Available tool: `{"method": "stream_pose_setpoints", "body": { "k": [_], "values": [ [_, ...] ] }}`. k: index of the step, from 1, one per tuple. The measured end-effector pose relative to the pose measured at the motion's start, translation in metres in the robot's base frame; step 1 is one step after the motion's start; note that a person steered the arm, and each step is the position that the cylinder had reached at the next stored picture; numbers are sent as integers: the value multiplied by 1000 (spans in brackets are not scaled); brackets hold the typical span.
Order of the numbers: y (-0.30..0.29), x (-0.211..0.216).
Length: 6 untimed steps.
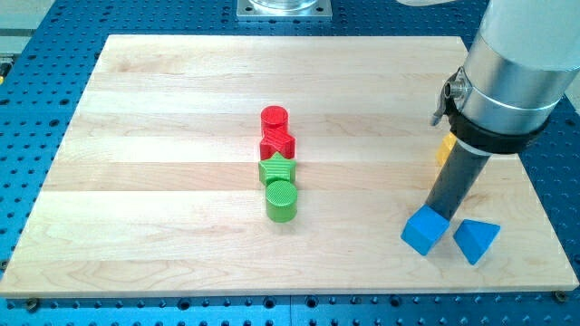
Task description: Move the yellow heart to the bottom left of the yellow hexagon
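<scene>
Resting near the wooden board's [163, 226] right edge, my tip [430, 210] is touching the blue cube [424, 231]; a yellow block [445, 148], shape untellable, is peeking behind the rod; no jaws exist.

Light is bright and even across the wooden board [181, 136], apparently from overhead, since shadows are short and soft. The green cylinder [281, 200] and the blue cube [424, 230] cast only faint dark rims at their bases. The arm's metal collar [512, 63] shows a pale sheen, with a washed-out white patch at the view's top right. Focus is sharp over the board; wood grain and the holes of the blue perforated table [54, 36] read clearly. Colours are saturated. The board's edges look straight, with little distortion. A yellow block [445, 149] sits in the arm's shade, possibly dimmed by it.
</scene>
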State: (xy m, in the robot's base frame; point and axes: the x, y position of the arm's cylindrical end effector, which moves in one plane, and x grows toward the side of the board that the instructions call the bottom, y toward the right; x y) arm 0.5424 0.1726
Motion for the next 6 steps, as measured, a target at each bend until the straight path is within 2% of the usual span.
{"method": "stream_pose_setpoints", "body": {
  "k": [1, 2, 3, 4, 6],
  "values": [
    [17, -2],
    [48, -26],
    [48, -27],
    [44, -49],
    [34, -54]
  ]
}}
